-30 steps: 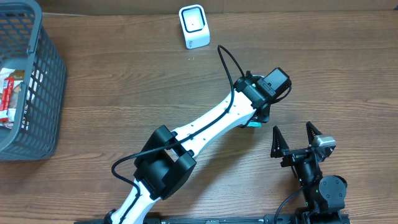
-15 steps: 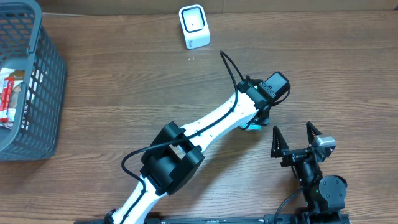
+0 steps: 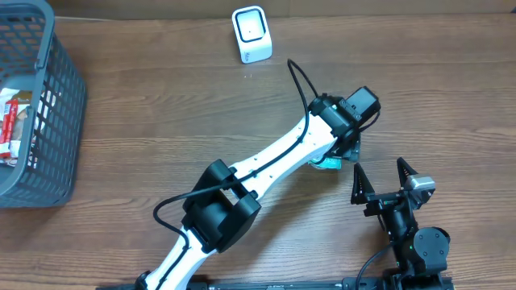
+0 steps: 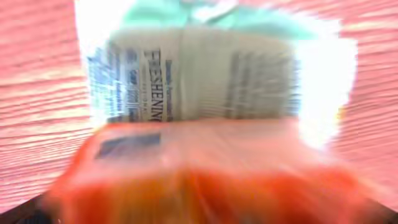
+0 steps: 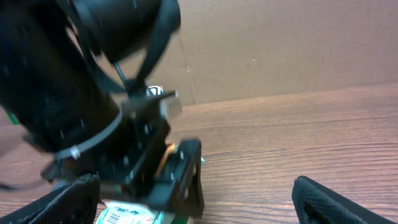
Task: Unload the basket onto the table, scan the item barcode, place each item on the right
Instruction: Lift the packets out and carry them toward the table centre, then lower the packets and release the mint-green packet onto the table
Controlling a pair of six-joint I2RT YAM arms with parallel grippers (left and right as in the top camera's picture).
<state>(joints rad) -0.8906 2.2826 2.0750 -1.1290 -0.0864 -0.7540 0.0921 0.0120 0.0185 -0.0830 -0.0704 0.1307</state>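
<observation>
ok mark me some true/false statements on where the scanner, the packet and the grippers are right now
1. The white scanner stands near the far edge of the table, apart from both arms. True.
2. The right gripper holds the packet. False: it is open and empty, beside the packet.
3. The grey basket sits at the table's left end. True.
4. The packet lies in the basket. False: it lies on the table under the left gripper.
</observation>
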